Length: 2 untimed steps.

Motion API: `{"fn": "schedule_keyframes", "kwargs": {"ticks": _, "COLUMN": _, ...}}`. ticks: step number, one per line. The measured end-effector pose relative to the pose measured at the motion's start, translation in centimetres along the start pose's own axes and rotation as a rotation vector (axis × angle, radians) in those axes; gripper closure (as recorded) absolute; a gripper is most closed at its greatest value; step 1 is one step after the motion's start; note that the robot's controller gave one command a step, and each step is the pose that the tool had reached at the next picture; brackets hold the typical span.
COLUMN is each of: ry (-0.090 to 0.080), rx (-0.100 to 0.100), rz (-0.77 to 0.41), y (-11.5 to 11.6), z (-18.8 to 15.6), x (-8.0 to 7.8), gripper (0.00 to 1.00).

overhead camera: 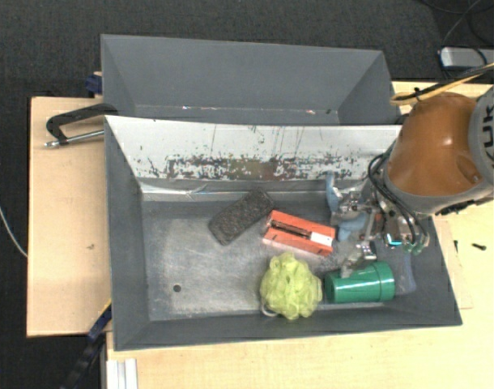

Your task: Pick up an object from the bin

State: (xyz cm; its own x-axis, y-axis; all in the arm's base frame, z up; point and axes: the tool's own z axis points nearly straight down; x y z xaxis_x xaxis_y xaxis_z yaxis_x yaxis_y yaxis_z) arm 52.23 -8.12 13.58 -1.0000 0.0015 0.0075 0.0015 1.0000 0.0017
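The green cylinder (359,284) lies on its side at the lower right of the bin (182,258), close to the front wall. The gripper (357,235) sits just above it in the frame, beside the orange box (298,234), likely lined up for one of these. Whether it is open or closed cannot be told. A yellow-green tuft (291,286) lies just beside the cylinder's left end.
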Motion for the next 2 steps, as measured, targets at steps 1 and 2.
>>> {"fn": "schedule_keyframes", "kwargs": {"ticks": 1, "ry": -0.008, "rx": 0.001, "rz": -0.001, "y": 0.0, "z": -0.4, "x": -0.2, "gripper": 0.0}}
{"fn": "schedule_keyframes", "kwargs": {"ticks": 2, "ry": -0.02, "rx": 0.003, "rz": -0.061, "y": 0.8, "z": 3.9, "x": -3.9, "gripper": 0.0}}
